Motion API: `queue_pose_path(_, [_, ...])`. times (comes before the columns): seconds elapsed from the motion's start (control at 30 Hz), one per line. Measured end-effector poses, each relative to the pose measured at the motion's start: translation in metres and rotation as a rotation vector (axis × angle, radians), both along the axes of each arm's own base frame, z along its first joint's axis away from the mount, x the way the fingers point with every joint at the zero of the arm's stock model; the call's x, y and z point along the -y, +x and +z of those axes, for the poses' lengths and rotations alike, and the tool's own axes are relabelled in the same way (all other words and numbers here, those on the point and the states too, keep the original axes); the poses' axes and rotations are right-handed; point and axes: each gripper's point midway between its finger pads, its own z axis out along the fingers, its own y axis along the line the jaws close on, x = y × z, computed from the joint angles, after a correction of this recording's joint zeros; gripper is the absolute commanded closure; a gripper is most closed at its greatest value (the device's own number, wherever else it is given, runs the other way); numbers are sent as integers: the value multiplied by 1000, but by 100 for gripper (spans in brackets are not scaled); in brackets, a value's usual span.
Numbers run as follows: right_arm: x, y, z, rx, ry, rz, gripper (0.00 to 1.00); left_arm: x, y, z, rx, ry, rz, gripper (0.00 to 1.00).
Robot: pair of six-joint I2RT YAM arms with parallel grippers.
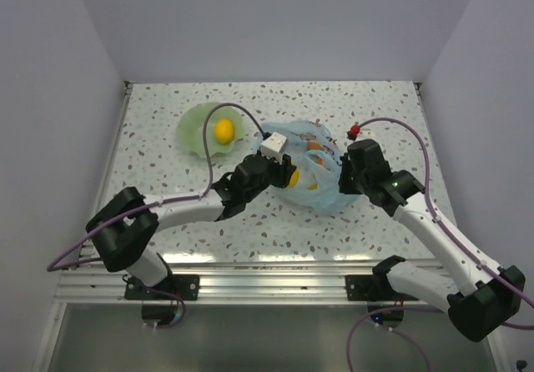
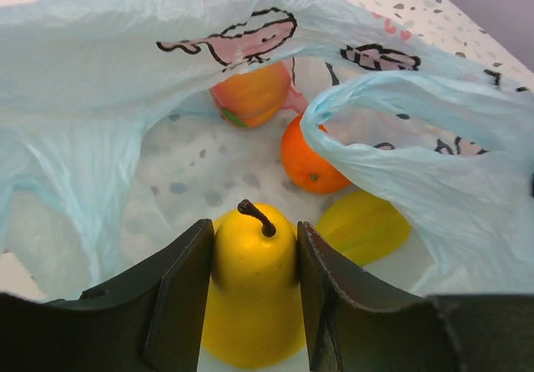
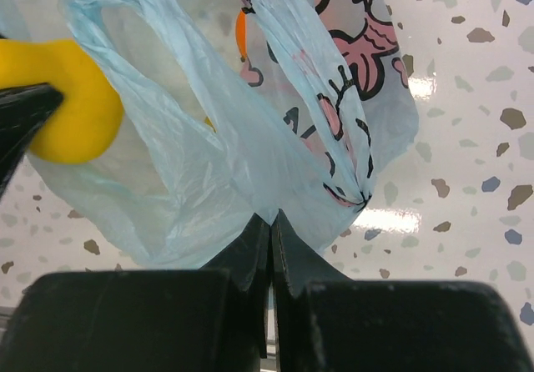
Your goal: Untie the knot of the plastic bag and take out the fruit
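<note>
The light-blue plastic bag (image 1: pixel 321 172) lies open in the middle of the table; no knot shows. My left gripper (image 2: pixel 254 259) is at the bag's mouth, shut on a yellow pear (image 2: pixel 252 284), which also shows in the top view (image 1: pixel 292 177) and the right wrist view (image 3: pixel 79 97). Inside the bag lie a peach (image 2: pixel 250 93), an orange (image 2: pixel 310 159) and a yellow oval fruit (image 2: pixel 363 226). My right gripper (image 3: pixel 270 222) is shut on the bag's (image 3: pixel 225 155) edge at its right side. A yellow fruit (image 1: pixel 224 130) sits in the pale green bowl (image 1: pixel 193 130).
The pale green bowl stands left of the bag at the back. White walls close the table on the left, back and right. Purple cables loop over both arms.
</note>
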Motion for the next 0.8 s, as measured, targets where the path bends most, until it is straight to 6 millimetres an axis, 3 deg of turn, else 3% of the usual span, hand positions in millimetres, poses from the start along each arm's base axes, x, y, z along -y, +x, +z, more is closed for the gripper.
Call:
queue_pose_path(0.2, [5,-6,-19,-37,-26,1,100,-15,-17,65,28,-68,-13,100])
queue_pose_path(0.37, [8,-15,-39,-87,-47,7,100,-16,-18,134,65,-150,-21,100])
queue_pose_path(0.43, [9,-16,-42,-91,-50,7,100,-21,-16,150,69,-167,-7,100])
queue_pose_path(0.6, [9,-16,-41,-86,-48,11,100,-69,17,156,58,-137,151,100])
queue_pose_path(0.8, [8,-17,-37,-66,-34,22,100,-159,71,137,4,-59,434,100])
